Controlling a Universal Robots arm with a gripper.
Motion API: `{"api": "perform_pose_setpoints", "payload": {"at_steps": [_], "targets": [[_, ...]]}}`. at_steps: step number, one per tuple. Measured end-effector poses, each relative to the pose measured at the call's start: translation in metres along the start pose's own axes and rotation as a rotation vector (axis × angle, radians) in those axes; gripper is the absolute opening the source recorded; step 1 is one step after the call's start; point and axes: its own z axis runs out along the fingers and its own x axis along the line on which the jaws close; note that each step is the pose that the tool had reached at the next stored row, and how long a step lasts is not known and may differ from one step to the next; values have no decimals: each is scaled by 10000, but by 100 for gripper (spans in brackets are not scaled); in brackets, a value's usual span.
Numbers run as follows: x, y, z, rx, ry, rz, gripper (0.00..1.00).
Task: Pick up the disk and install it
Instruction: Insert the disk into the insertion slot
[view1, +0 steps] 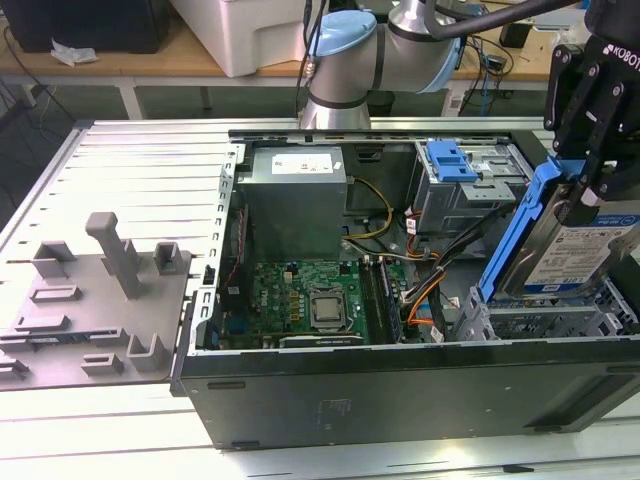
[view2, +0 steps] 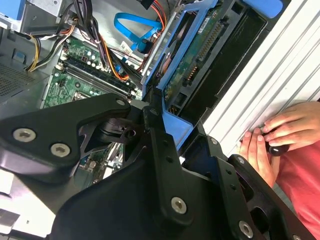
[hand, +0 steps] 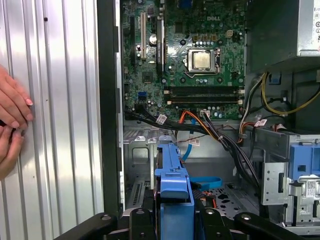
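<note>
My gripper is shut on the disk, a silver drive with a white-and-blue label in a blue plastic carrier. It holds the disk tilted on edge at the exterior view's right, just above the metal drive bay at the near right corner of the open computer case. In the second wrist view the disk shows its green circuit-board side, with the black gripper clamped on the carrier's end. In the first wrist view the carrier's blue end stands up between the gripper's black links.
Inside the case lie the motherboard, a power supply, cable bundles and a second drive cage with a blue latch. A grey fixture plate sits at the exterior view's left. A person's hand rests on the ribbed table beside the case.
</note>
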Motion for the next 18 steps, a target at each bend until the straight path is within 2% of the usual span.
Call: {"api": "perform_pose_setpoints", "payload": {"at_steps": [18], "targets": [[3,4,65,0,0,0,37]]}}
